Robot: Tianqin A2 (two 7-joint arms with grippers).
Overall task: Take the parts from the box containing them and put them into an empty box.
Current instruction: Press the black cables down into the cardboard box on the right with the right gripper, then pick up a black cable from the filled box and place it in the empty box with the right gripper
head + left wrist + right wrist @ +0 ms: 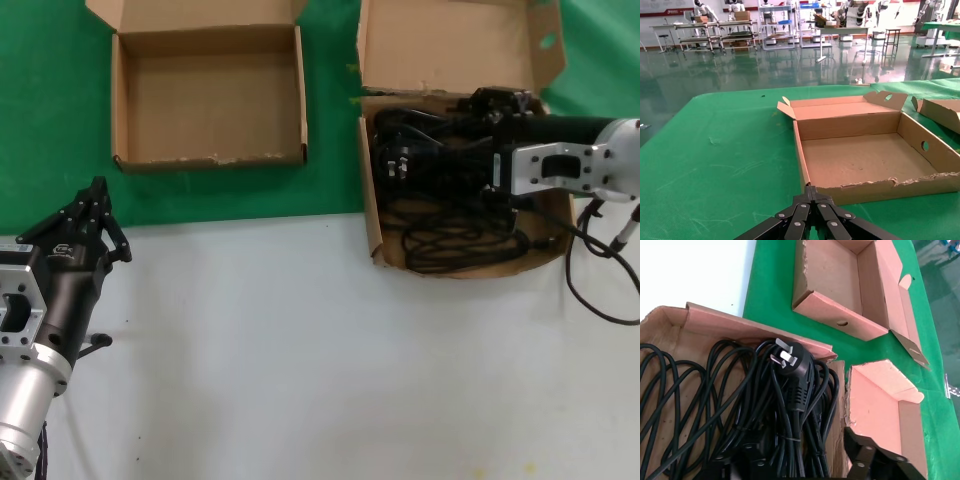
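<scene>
The parts are black power cords [455, 240] lying looped in the taller cardboard box [373, 225] at the right. In the right wrist view a cord bundle with a pronged plug [790, 371] lies between my jaws. My right gripper [397, 163] is at about the height of that box's rim and open [790, 462], one finger [857, 447] by the box wall, the other over the cords. The shallow square box [122, 110] at the back left is empty; it also shows in the left wrist view [805, 165]. My left gripper [97, 192] is shut and empty, parked at the front left [810, 192].
Both boxes sit on a green mat [50, 120]; the white table [300, 350] lies in front. The robot's own thicker cable [590, 300] trails off the right arm. The taller box's lid flap [450, 45] stands open at the back.
</scene>
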